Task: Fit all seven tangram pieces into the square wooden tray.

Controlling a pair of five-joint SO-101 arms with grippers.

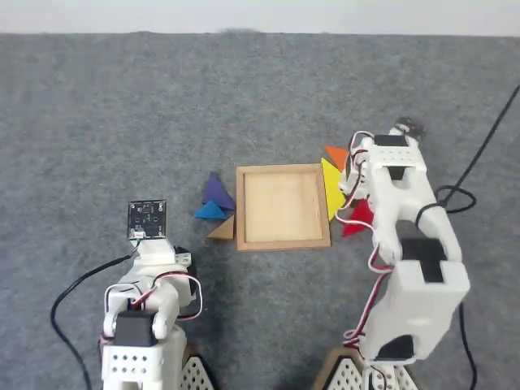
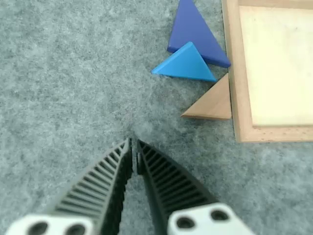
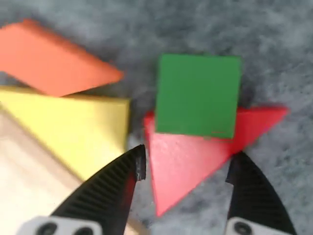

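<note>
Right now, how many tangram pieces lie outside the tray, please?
7. Left of the tray: purple triangle, blue triangle, tan triangle. Right of it: orange parallelogram, yellow triangle, green square, red triangle.

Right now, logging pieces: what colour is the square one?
Green square piece; right wrist view shows it best.

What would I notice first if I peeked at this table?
The square wooden tray sits mid-table with bright pieces on both sides: a purple triangle, blue triangle and tan triangle on the high view's left, a yellow triangle and orange piece on its right. The right tool is down and open around the red triangle, which the green square partly covers.
</note>
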